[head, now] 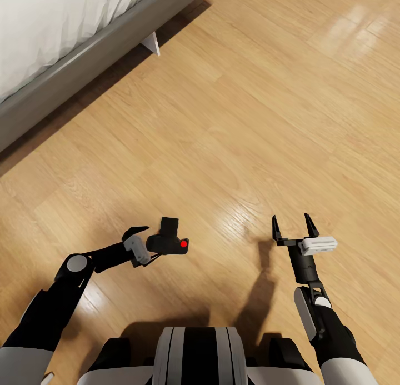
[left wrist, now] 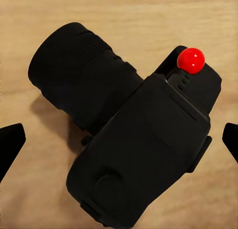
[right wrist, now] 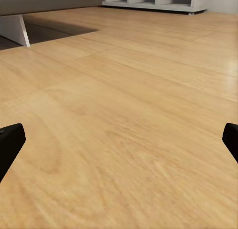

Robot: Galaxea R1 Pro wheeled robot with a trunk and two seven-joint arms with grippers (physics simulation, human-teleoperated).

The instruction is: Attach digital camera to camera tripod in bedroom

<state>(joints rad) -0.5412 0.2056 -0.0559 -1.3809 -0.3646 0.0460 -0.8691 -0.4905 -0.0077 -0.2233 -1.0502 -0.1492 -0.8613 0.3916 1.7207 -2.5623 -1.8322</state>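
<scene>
L tool [head: 149, 245] open over digital camera [head: 168, 241] – R tool [head: 291, 225] splayed

Matt black against glossy wood

The digital camera [left wrist: 144, 154] looks matt black plastic, its button [left wrist: 191, 60] shiny red; the plank floor [head: 250, 124] is smooth, glossy wood.

Left pincer [head: 149, 246] spread, right pincer [head: 291, 223] spread

Digital camera [head: 168, 241] below left pincer [head: 145, 243]
</scene>
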